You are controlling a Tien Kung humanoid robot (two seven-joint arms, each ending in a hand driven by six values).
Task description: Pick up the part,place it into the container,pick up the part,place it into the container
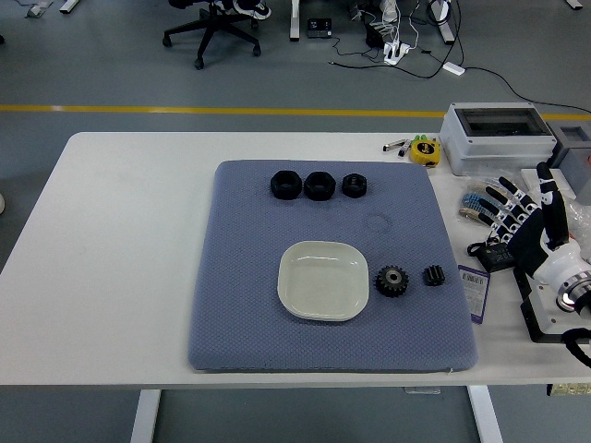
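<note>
A pale green square dish [322, 280] sits empty on the blue-grey mat [240, 305]. Right of it lie a large black gear [391, 281] and a small black gear [435, 275]. At the mat's far edge stand three black round parts in a row [286, 185], [319, 185], [355, 185]. My right hand [522, 217] hovers at the right of the table, off the mat, with fingers spread and holding nothing. The left arm is out of view.
A grey box [494, 134] stands at the back right, with a yellow tape measure [424, 150] and pens [397, 145] beside it. Small items, a label card [473, 291] and a black bracket [540, 323] lie under my right hand.
</note>
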